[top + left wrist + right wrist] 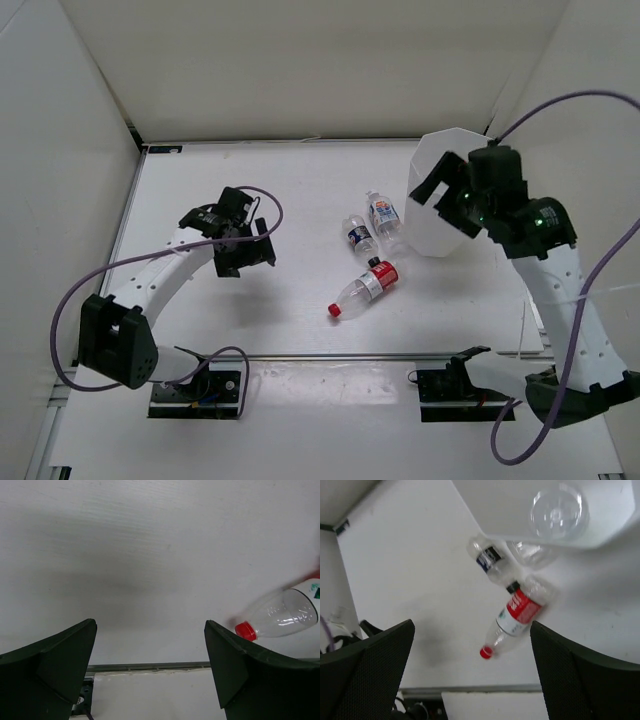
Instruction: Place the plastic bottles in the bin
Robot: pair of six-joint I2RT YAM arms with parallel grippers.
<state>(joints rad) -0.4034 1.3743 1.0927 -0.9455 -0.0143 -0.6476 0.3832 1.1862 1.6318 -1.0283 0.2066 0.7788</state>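
The bin stands at the right of the table, translucent white. My right gripper hangs open over its rim, holding nothing. A clear unlabelled bottle shows end-on inside the bin. Three plastic bottles lie left of the bin: a red-labelled, red-capped one, a dark-blue-labelled one, and a white-orange-labelled one against the bin's wall. My left gripper is open and empty, left of the red-capped bottle.
White walls enclose the table on the left, back and right. A metal rail runs along the near edge, with both arm bases in front of it. Purple cables loop off each arm.
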